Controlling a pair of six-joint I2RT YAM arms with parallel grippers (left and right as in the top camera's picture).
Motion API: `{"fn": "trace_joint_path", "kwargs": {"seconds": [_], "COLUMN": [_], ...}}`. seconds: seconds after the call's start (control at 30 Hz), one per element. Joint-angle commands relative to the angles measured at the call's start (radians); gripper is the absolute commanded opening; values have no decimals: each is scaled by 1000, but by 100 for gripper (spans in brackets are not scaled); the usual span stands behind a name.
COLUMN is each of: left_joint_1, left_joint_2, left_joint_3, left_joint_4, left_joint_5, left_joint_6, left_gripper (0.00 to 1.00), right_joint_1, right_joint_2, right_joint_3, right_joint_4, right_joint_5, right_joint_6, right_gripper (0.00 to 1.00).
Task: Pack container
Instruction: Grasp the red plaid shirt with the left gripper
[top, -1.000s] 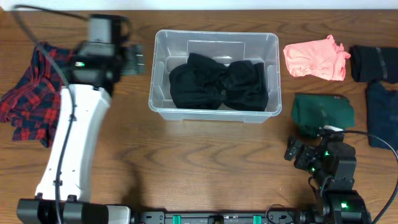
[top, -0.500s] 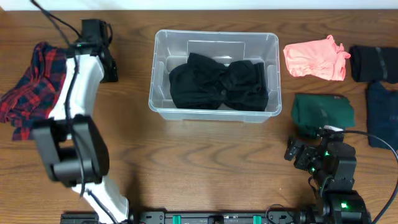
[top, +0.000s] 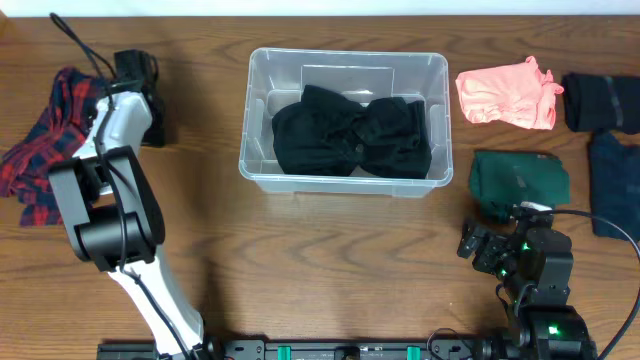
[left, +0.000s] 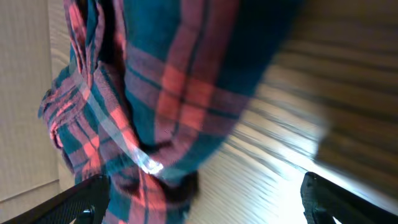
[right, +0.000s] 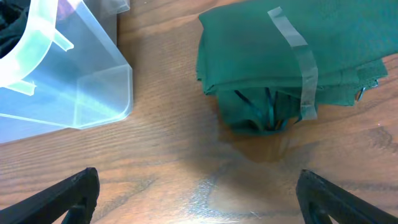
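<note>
The clear container (top: 345, 165) stands at the table's middle with a black garment (top: 350, 135) bunched inside it. My left gripper (top: 133, 78) reaches to the far left, beside a red and blue plaid garment (top: 45, 150). In the left wrist view the plaid garment (left: 155, 93) covers the left and upper middle of the frame ahead of my open gripper (left: 202, 208), with nothing between the fingers. My right gripper (top: 492, 243) rests low on the right, open and empty (right: 199, 199), just short of a folded green garment (right: 286, 62) with tape across it. The container's corner (right: 74, 81) shows on its left.
A pink garment (top: 508, 92) lies to the right of the container. Behind the green garment (top: 520, 180), at the right edge, lie a black folded garment (top: 600, 100) and a navy one (top: 615, 185). Bare wood spans the table's front.
My left arm has swung left, away from the container's left side and over to the plaid garment. The right arm and all garments have stayed put.
</note>
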Motion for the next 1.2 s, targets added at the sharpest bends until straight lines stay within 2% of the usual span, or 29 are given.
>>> {"fn": "trace_joint_path", "kwargs": {"seconds": [0.0, 0.2, 0.63, 0.67, 0.7, 0.77, 0.8, 0.9, 1.1, 1.17], "left_joint_1": [38, 96, 143, 142, 140, 137, 137, 138, 137, 137], "left_joint_2": [45, 105, 142, 142, 142, 142, 142, 142, 142, 138], "left_joint_3": [5, 5, 5, 5, 5, 5, 5, 5, 5, 5], "left_joint_4": [29, 100, 225, 226, 226, 225, 225, 227, 244, 243], "left_joint_5": [-42, -121, -165, -165, -165, -165, -168, -212, -252, -262], "left_joint_6": [36, 35, 31, 31, 31, 31, 31, -14, -27, -40], "left_gripper": [98, 98, 99, 95, 87, 69, 55, 37, 19, 9], "right_joint_1": [-6, -6, -6, -6, -6, -6, -6, -6, -6, -6], "right_joint_2": [0, 0, 0, 0, 0, 0, 0, 0, 0, 0], "right_joint_3": [10, 10, 10, 10, 10, 10, 10, 10, 10, 10], "right_joint_4": [2, 2, 2, 2, 2, 2, 2, 2, 2, 2], "right_joint_5": [-3, -3, -3, -3, -3, -3, -3, -3, -3, -3], "right_joint_6": [11, 11, 11, 11, 11, 11, 11, 11, 11, 11], "right_gripper": [99, 99, 99, 99, 99, 99, 99, 99, 99, 99]}}
